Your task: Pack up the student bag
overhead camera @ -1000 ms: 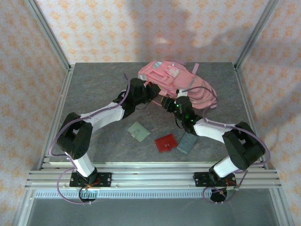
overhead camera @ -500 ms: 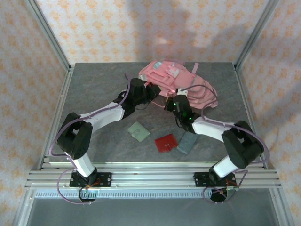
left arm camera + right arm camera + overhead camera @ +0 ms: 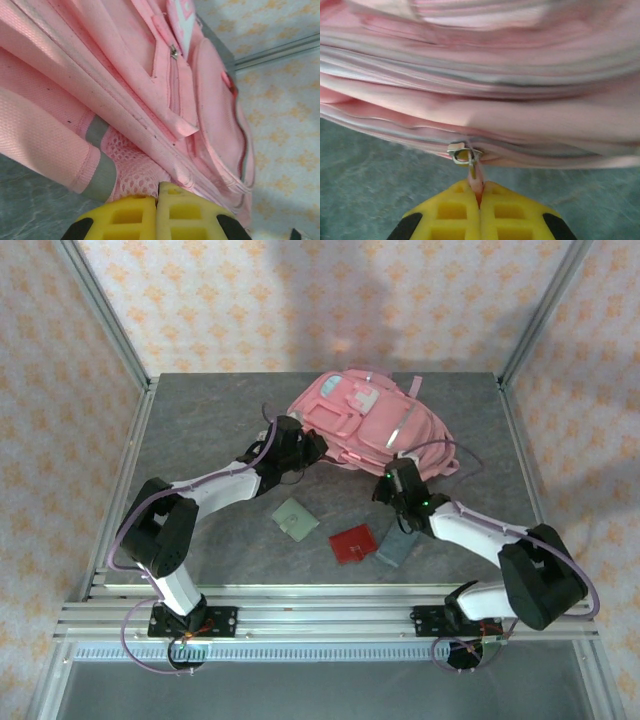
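Grey stone-look tabletop (image 3: 200, 420), big pink fabric backpack (image 3: 370, 425) lying at its far middle. Looks like the right gripper (image 3: 479, 192) pinches the bag's pink zip tab (image 3: 475, 176) while the left gripper (image 3: 158, 189), squeezed together against its mesh side, probably braces it for unzipping.

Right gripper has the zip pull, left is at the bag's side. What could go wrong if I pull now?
1. The right gripper pinches only the tip of the thin zip pull; it may slip out.
2. The left gripper is shut at the student bag's mesh edge, hold unclear, so the bag may drag instead of unzipping.
3. The right arm hangs over the grey pad and could nudge it.
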